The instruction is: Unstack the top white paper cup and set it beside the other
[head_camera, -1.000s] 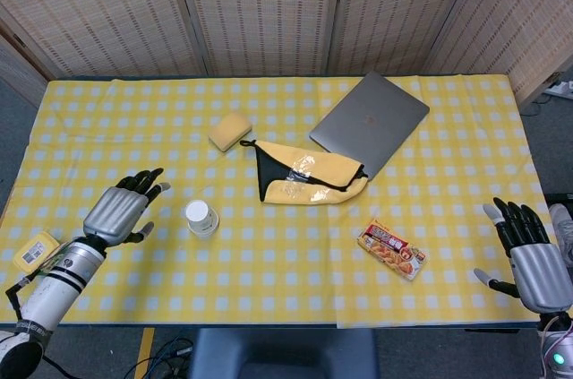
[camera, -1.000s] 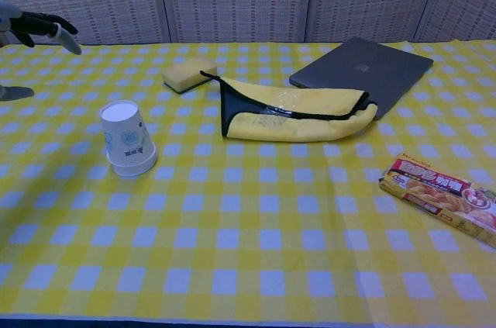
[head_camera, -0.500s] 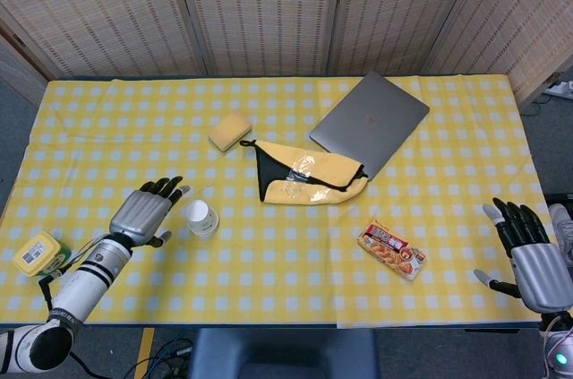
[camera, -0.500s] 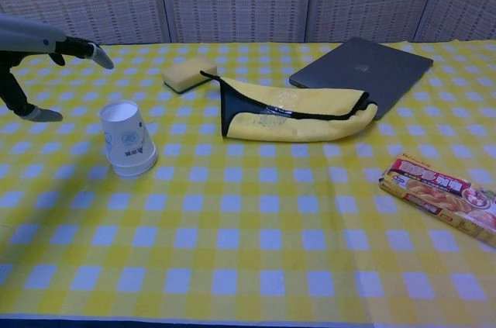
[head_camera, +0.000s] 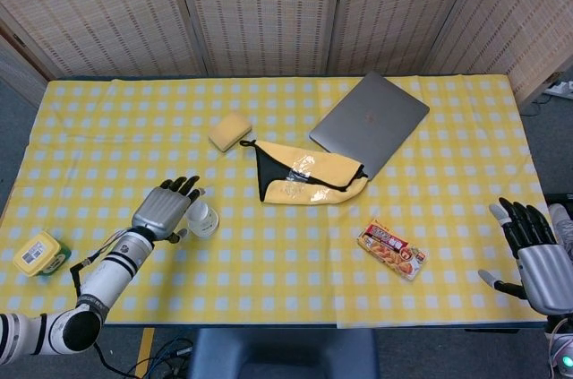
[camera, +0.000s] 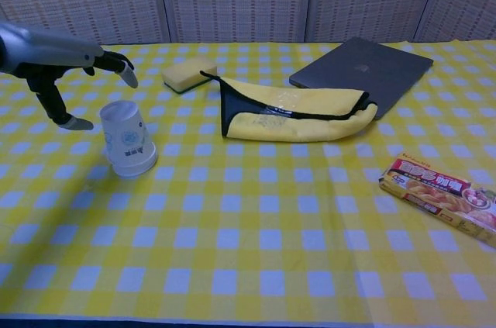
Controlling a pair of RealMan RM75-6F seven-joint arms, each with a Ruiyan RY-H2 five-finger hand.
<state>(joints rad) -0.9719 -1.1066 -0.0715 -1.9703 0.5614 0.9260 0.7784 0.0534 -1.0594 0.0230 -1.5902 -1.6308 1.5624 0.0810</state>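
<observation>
Hand (head_camera: 166, 211) apparently just beside cup (head_camera: 203, 218)

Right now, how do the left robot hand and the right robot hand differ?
The left robot hand is over the table, right beside the white paper cups, fingers spread toward them; whether it touches is unclear. The right robot hand sits at the table's far right edge, away from every object. The left one shows in both views, the right only from the head. Both hold nothing, fingers apart.
</observation>
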